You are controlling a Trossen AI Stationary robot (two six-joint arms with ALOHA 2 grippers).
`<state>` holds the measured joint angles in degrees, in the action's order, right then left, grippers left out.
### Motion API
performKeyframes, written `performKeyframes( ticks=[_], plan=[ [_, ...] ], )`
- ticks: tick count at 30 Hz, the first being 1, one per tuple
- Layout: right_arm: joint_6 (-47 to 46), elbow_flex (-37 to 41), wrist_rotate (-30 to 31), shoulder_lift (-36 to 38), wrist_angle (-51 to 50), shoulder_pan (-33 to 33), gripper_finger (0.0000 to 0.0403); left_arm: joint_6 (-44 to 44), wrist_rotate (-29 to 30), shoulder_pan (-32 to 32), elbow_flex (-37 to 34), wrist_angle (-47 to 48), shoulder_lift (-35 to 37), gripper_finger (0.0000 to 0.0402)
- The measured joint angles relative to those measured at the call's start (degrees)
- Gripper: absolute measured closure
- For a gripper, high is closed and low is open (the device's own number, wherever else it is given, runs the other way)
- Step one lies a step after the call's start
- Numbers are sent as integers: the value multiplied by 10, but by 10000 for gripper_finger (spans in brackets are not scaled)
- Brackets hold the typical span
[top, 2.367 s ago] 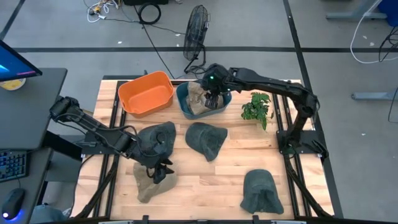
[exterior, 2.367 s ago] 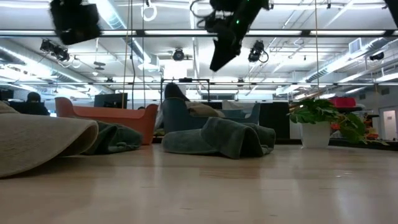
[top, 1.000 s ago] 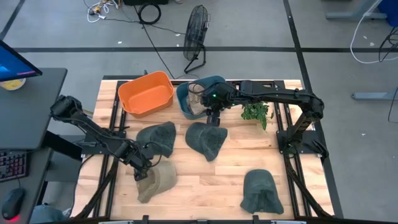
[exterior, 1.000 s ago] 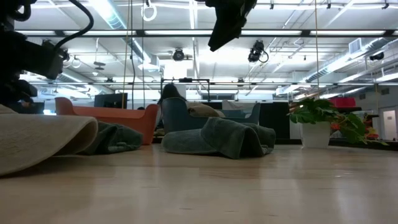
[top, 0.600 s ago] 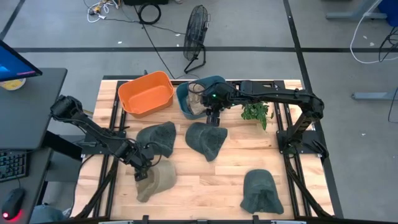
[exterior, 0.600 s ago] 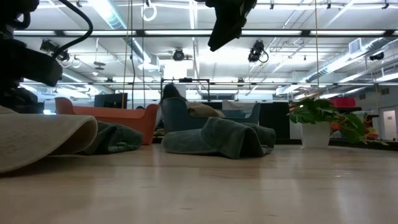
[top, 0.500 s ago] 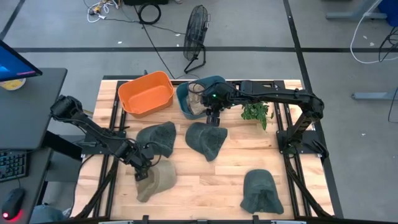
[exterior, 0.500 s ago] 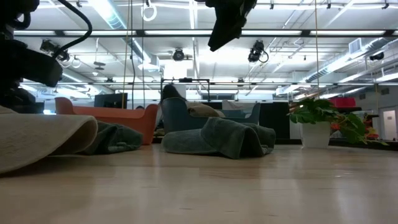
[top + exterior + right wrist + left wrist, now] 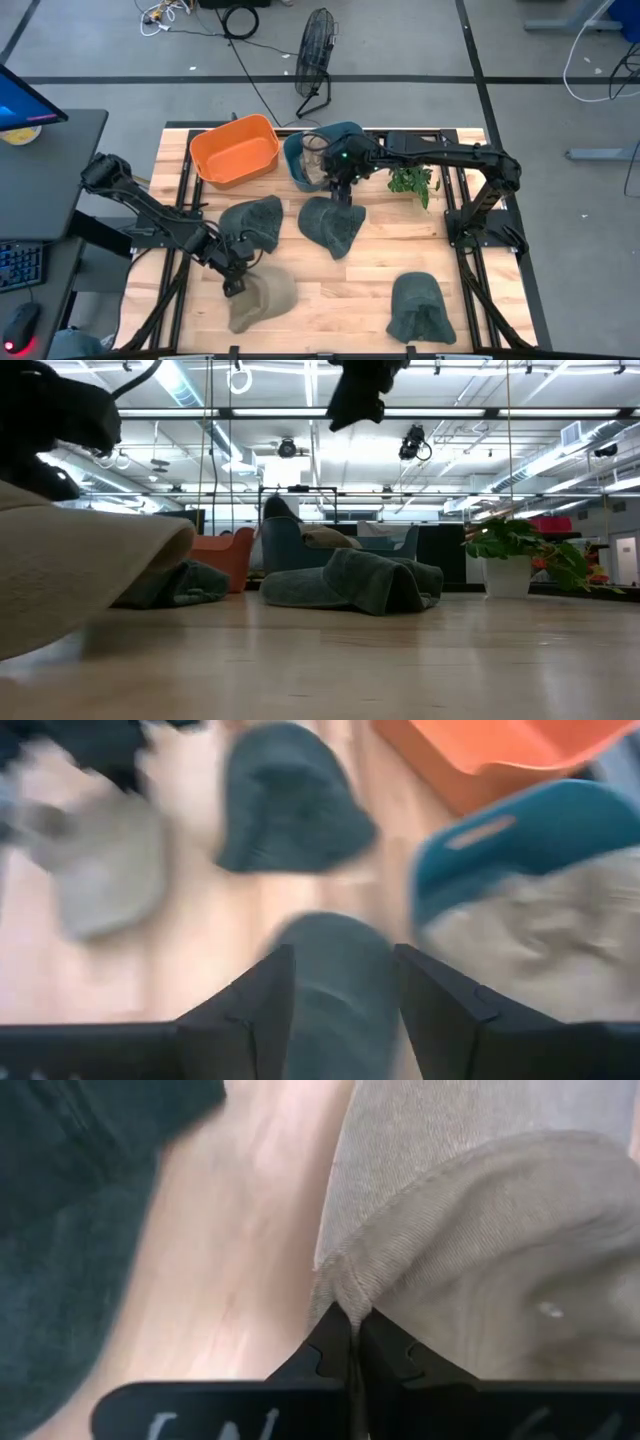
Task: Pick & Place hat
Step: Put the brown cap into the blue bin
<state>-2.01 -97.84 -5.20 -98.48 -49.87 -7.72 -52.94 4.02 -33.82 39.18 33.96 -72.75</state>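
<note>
The left gripper's fingers (image 9: 345,1342) are pinched tight on a fold at the edge of the beige hat (image 9: 262,296), which sits on the desk (image 9: 340,290) well in front of the orange bin (image 9: 236,150), on the near side of a dark green hat (image 9: 254,221). Gripping the fabric edge rather than the crown likely lets the soft hat be lifted or dragged without slipping; in the low view its brim looks raised off the wood.

The right gripper (image 9: 340,982) hangs just in front of the blue bin (image 9: 325,155), which already holds a beige hat. Its fingers are partly open and empty over another dark green hat (image 9: 333,224), probably its next pick.
</note>
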Motion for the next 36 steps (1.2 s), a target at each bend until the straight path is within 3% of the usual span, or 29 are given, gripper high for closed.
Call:
performKeyframes(
  ticks=[6, 14, 19, 31, 36],
  plan=[
    [-66, 27, -48, 0, 70, 34, 229, -20, 45, 0, 21, 2, 0, 395],
    [-93, 66, -43, 0, 70, 65, 229, -19, 182, 0, 88, 1, 0, 393],
    [-122, 103, -137, 0, 79, 66, 229, -7, 245, 0, 123, 5, 0, 396],
    [-102, 115, -277, 1, 113, 67, 229, -4, 252, 51, 150, 6, 0, 393],
    [-112, 115, -283, 2, 116, 68, 229, 8, 268, 68, 166, 6, 0, 394]
  ],
)
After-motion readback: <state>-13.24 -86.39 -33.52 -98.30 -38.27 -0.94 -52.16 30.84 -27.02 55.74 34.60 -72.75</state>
